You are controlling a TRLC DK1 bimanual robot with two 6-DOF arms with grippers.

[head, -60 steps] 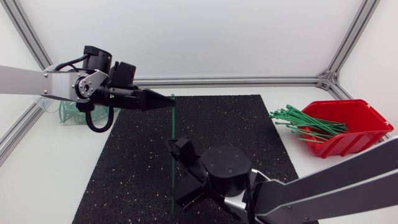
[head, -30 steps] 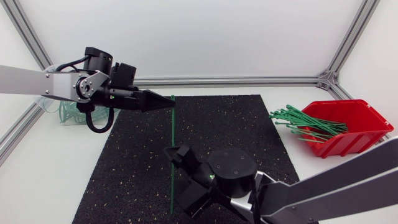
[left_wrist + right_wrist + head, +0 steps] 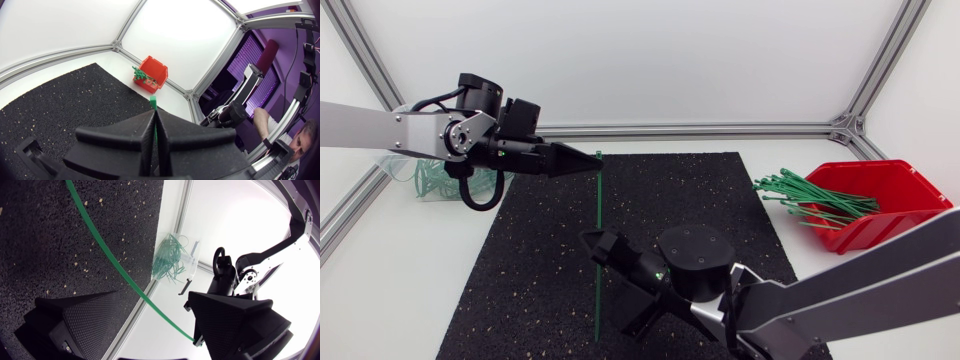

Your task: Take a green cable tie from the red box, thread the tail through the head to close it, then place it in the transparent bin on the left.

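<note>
Surface: white tabletop (image 3: 410, 290) carrying a black speckled mat (image 3: 690, 190), ringed by an aluminium frame (image 3: 690, 129) with a white backdrop (image 3: 620, 60) behind.
Red box: the red box (image 3: 892, 226) sits at 3 o'clock from the mat, a sheaf of ties (image 3: 810, 200) spilling over its rim toward 9 o'clock.
Transparent bin: the transparent bin (image 3: 404, 172) stands at 10 o'clock from the mat, behind my left arm, with a tangle of ties (image 3: 428, 182) inside.
Left hand: my left hand (image 3: 588, 162) is clenched on the green cable tie (image 3: 597, 240) just under its head, over the mat's 12 o'clock edge.
Green cable tie: held straight, running from my left hand toward 6 o'clock across the mat.
Right hand: my right hand (image 3: 608, 284) is spread wide over the mat's 6 o'clock half. The tie passes between its fingers, and I cannot tell whether either one brushes it.
</note>
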